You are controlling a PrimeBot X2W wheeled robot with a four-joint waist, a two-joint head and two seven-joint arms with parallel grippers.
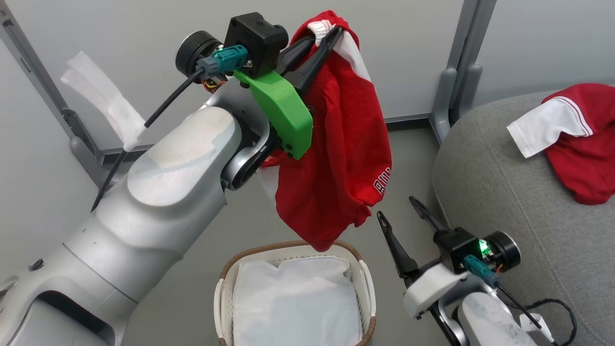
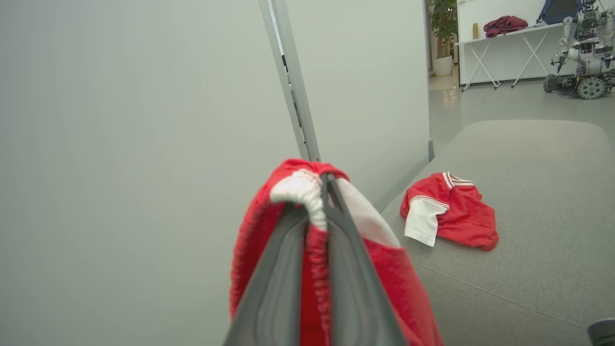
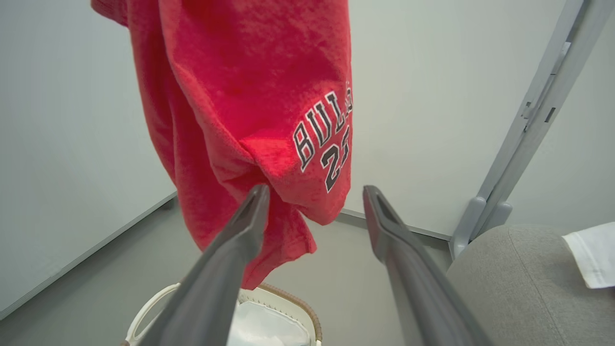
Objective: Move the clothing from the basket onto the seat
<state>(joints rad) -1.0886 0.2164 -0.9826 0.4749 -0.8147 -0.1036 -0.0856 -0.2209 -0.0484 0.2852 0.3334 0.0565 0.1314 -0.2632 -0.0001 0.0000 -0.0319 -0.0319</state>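
Observation:
My left gripper (image 1: pixel 329 33) is raised high and shut on the white waistband of red shorts (image 1: pixel 336 158), which hang down over the basket (image 1: pixel 367 278). The left wrist view shows the gripper (image 2: pixel 323 185) pinching that gathered band of the shorts (image 2: pixel 408 288). Black-and-white lettering marks the hem of the shorts (image 3: pixel 269 96) in the right wrist view. A second red garment (image 1: pixel 584 144) with a white sleeve lies on the grey seat (image 1: pixel 519 202), also seen as the garment (image 2: pixel 454 214) on the seat (image 2: pixel 528 192). My right gripper (image 1: pixel 401 211) stands open and empty, low beside the seat.
The basket (image 3: pixel 298 307) holds a white cloth liner (image 1: pixel 295 300). Pale partition panels with a grey metal post (image 1: pixel 454 72) stand behind. Far off, a table (image 2: pixel 504 36) and another robot (image 2: pixel 584 48) stand across the room.

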